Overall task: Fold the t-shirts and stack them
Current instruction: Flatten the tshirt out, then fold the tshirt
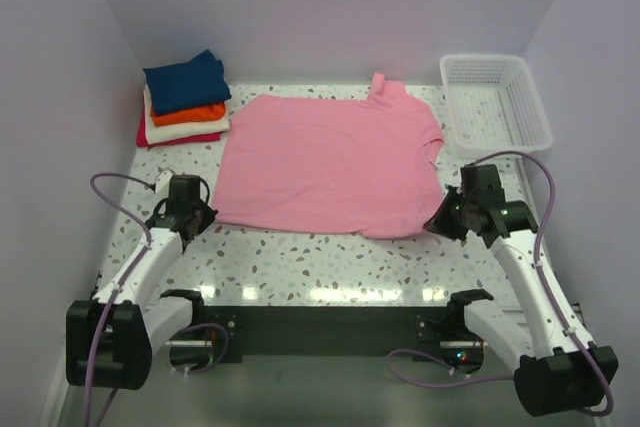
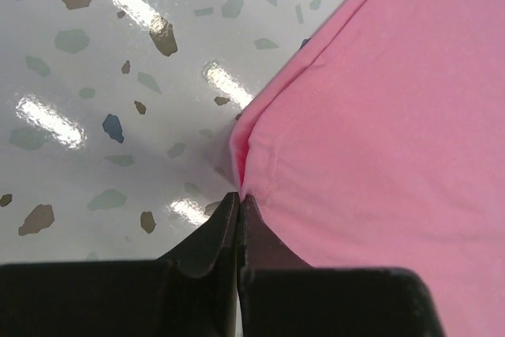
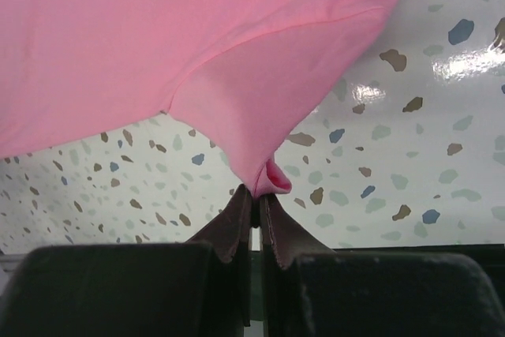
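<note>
- My left gripper pinched the near left corner of the light pink t-shirt, and my right gripper pinched its near right corner.
- The shirt lay spread on the table, with the folded stack at far left.
- I judged both corners should rise together, hem taut, before folding away.

We see a robot lab booth. Plain pale walls box in a speckled table, and a left arm and a right arm are bolted along its near edge.
</note>
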Robot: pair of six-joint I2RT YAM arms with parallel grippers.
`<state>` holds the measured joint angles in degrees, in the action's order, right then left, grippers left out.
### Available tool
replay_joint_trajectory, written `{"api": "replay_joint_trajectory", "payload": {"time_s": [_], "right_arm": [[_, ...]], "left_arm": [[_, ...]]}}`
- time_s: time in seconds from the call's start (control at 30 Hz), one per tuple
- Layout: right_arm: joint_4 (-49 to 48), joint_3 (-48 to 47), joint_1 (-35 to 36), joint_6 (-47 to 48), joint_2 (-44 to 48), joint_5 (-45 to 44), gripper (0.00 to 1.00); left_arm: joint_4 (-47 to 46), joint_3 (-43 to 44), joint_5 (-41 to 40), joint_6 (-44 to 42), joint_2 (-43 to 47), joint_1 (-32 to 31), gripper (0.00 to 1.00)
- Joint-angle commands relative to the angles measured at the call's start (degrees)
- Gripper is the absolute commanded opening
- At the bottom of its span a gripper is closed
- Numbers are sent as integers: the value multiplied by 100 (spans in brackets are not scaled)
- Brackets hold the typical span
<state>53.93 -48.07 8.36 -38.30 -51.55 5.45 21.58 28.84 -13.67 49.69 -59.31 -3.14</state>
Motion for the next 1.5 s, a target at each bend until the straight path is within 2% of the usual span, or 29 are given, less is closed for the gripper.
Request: {"api": "replay_joint_trajectory", "payload": {"time_s": [0.0,0.27,0.9,1.07,1.23,1.47], "right_arm": [[311,-281,17,121,154,-132,0],[951,-571,17,297,505,-492,0],[1788,-537,25,218,1455,-387,0],[930,-63,25,262,1174,113,0],[-380,-8,17,227,228,219,0],[-1445,-290,17,253,-1135,96,0]], "left_arm": [[258,236,-127,-188,174,50,0],[820,526,-101,-390,552,147,0],[1445,561,259,-223,1404,147,0],[910,430,426,-249,1159,155,0],[32,499,708,-293,211,147,0],[-312,1185,585,-364,-1090,155,0]]}}
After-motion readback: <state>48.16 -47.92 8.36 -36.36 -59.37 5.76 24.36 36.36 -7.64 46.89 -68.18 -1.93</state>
